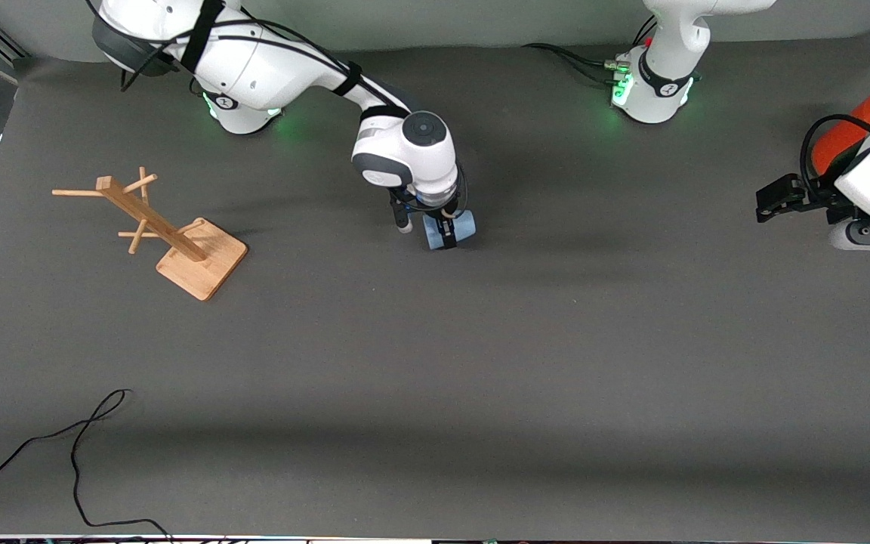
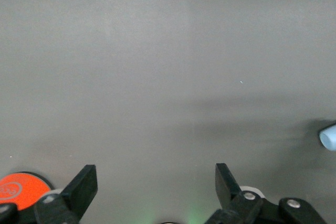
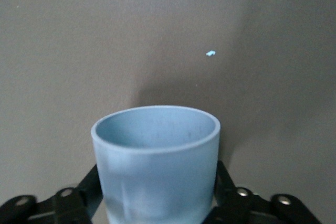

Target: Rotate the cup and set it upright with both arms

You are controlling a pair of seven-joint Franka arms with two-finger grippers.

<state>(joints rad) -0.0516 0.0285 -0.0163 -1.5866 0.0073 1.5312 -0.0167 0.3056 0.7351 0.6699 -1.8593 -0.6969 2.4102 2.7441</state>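
Light-blue matte cup point(image 1: 461, 227) lies on the grey desk point(image 1: 480, 363) near its middle, toward the robot-base edge, between the black fingers of the right gripper point(image 1: 426, 227), which look slightly loosened around it. Left gripper point(image 1: 771, 200) waits spread wide, gripping nothing, over the left arm's end, beside a red-orange cylindrical can point(image 1: 843, 136).

Matte light-blue plastic cup point(image 3: 156, 166), bare wooden rack point(image 1: 159, 230), glossy red-orange can point(image 1: 846, 136), matt grey table cloth point(image 1: 480, 363)
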